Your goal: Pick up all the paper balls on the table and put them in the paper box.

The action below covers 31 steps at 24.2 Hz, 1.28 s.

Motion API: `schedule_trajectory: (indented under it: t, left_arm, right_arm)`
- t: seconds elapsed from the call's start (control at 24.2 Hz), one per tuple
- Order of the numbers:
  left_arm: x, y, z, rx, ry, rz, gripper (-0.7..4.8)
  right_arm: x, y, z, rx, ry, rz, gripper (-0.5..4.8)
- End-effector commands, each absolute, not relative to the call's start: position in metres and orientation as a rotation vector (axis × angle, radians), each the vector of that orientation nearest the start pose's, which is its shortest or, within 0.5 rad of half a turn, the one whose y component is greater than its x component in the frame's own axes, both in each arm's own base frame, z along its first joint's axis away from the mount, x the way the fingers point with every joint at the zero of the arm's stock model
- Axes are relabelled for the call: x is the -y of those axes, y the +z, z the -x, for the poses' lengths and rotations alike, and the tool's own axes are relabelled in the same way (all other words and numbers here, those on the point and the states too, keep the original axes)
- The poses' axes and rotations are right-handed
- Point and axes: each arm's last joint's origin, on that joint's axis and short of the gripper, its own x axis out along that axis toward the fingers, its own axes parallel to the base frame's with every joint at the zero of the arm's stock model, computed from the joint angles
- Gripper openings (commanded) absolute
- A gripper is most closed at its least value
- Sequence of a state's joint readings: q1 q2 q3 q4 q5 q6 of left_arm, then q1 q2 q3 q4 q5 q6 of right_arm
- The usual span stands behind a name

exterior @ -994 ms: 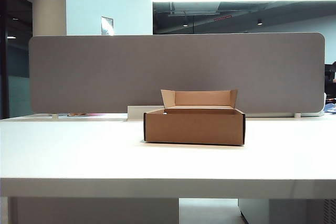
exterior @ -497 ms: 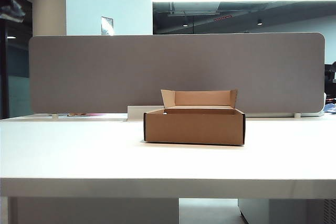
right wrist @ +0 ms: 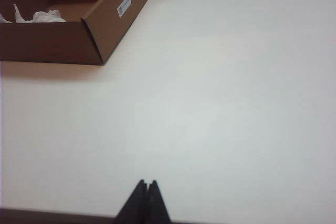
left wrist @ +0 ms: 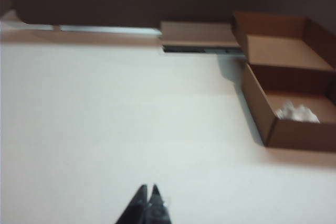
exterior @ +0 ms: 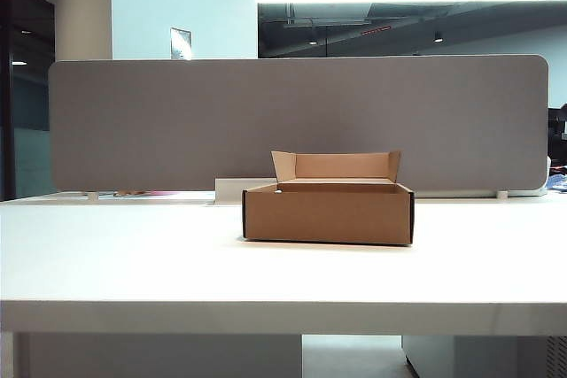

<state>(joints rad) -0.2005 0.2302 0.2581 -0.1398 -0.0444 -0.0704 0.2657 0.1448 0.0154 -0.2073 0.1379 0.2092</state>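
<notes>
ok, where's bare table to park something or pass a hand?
Bare table lies left, right and in front of the paper box. Behind it is tight: a low white block and the grey partition. The box holds paper balls. The left gripper and right gripper are shut, over open table.

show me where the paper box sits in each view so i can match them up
Exterior view: paper box mid-table, lid flap up, before the grey partition.
Left wrist view: paper box at the right edge, white paper inside.
Right wrist view: paper box in the top left corner.
Shared landmark: the white table.
</notes>
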Motion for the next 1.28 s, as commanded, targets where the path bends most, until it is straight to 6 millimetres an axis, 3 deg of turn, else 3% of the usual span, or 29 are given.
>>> schedule_trajectory:
  t: [0.04, 0.58, 1.28]
  left_arm:
    - [0.012, 0.211, -0.096, -0.039, -0.092, 0.118, -0.06]
    - [0.004, 0.166, -0.097, 0.001, -0.069, 0.105, -0.06]
    - [0.004, 0.152, -0.096, -0.144, -0.06, 0.105, -0.06]
  right_arm:
    - [-0.023, 0.138, -0.098, -0.334, 0.096, -0.138, -0.01]
    - [-0.023, 0.138, -0.098, -0.334, 0.096, -0.138, -0.01]
    - [-0.023, 0.138, -0.098, -0.334, 0.096, -0.138, -0.01]
